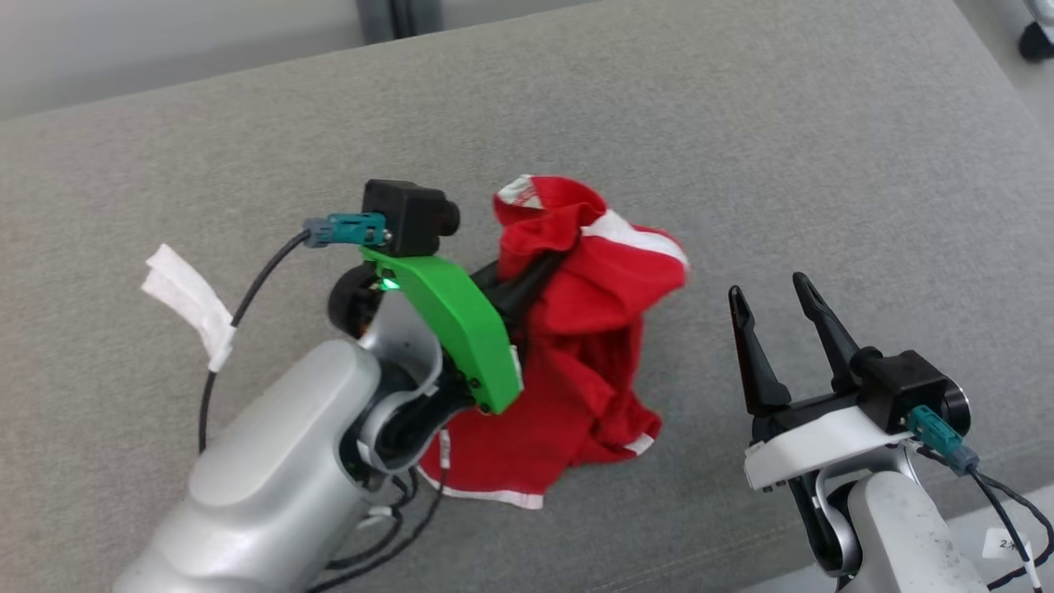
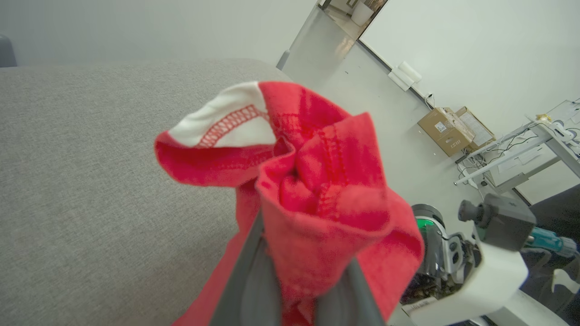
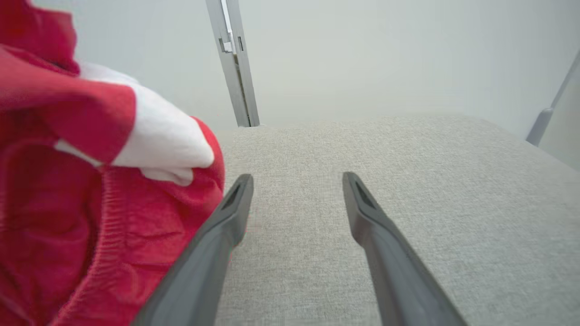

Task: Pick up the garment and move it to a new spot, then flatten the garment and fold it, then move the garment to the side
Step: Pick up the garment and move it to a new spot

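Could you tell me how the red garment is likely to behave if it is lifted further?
Probably floppy: the red garment bunches and droops from the left gripper, its hem lying on the grey cushion. Likely light, since one pinch holds it up. Loose folds may swing or unfurl when moved.

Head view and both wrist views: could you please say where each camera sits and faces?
Head view: on the head, looking down at the grey fabric surface; left gripper shut on the crumpled red garment with white trim, right gripper open.
Left wrist view: on that wrist, looking along its fingers into the garment.
Right wrist view: along its spread fingers, across the surface.
All share the garment.
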You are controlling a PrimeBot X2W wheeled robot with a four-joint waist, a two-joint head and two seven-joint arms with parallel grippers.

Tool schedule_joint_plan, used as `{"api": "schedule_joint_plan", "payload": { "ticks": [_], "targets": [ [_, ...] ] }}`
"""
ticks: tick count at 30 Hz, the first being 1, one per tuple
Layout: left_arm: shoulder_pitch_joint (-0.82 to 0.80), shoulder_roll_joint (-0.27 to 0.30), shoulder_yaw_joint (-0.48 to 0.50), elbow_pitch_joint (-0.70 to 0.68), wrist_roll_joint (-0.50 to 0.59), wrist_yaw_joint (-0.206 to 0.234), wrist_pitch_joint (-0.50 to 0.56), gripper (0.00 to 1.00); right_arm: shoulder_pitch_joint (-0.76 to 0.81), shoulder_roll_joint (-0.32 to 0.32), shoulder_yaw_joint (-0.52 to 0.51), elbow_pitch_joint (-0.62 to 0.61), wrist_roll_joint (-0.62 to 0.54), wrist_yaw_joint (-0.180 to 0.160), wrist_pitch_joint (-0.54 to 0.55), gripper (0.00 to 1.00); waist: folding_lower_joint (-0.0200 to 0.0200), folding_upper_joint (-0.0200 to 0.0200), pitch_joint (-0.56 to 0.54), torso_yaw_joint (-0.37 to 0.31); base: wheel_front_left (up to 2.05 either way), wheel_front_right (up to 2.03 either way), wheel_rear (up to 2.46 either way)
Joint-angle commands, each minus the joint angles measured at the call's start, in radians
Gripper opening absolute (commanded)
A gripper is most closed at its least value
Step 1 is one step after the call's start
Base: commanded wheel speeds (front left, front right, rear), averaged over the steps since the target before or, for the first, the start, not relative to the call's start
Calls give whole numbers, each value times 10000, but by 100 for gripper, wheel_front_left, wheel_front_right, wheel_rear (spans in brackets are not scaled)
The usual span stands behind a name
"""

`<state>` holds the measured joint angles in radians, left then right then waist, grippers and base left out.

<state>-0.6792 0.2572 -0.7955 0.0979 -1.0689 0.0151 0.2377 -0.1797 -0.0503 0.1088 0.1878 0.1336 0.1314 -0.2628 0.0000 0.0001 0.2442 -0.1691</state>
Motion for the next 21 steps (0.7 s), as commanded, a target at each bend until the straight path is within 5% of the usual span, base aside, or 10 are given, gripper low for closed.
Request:
{"api": "schedule_joint_plan", "payload": {
  "ticks": [1,9,11,12,21],
  "targets": [
    [-331,242,113,415,213,-86,-46,0,-83,0,30,-54,110,-13,-32,100,0,-1,831,-1224,0,0,0],
    [-1923,359,205,3564,1581,-928,-1685,0,-66,2,179,-144,392,-13,-31,100,0,-1,1282,-1941,0,0,0],
    [-2152,281,57,4360,2156,-943,-2418,40,-41,2,207,-136,410,-13,-31,100,0,-1,1289,-1977,0,0,0],
    [-2256,280,-16,4777,2482,-873,-2855,100,-29,2,232,-111,412,-13,-31,100,0,-1,1265,-1996,0,0,0],
    [-1767,-85,-440,7179,3809,-351,-4894,100,322,-5,-11,-22,-4,-13,-31,100,0,-1,382,-1475,0,0,0]
  ]
}}
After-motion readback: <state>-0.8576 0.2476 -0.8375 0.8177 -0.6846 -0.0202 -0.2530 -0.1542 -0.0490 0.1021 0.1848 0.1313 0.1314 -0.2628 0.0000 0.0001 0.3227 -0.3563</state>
